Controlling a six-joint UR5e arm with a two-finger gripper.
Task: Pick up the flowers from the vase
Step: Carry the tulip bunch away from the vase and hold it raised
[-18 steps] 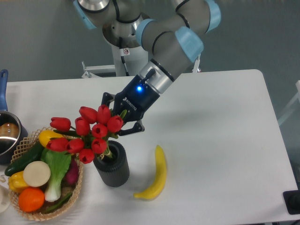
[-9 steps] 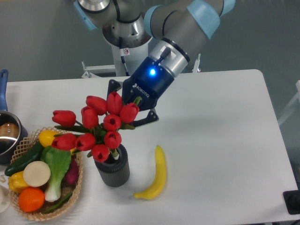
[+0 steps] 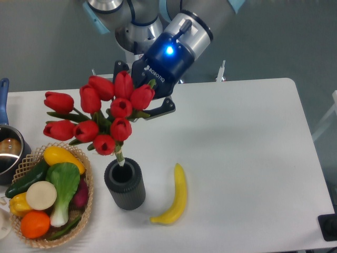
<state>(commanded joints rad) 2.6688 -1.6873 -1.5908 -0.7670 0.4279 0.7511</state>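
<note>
The flowers are a bunch of red tulip buds with green stems, held in the air above and to the left of the vase. Their stem ends hang just over the vase's mouth. The vase is a dark ribbed cylinder standing upright on the white table. My gripper is shut on the flowers near the top right of the bunch; its fingers are partly hidden by the buds.
A wicker basket with colourful vegetables sits left of the vase. A yellow banana lies right of the vase. A steel pot with a blue handle is at the left edge.
My gripper has risen with the flowers. The bunch has come up out of the vase, from standing in it to hanging with the stem ends at its mouth.
</note>
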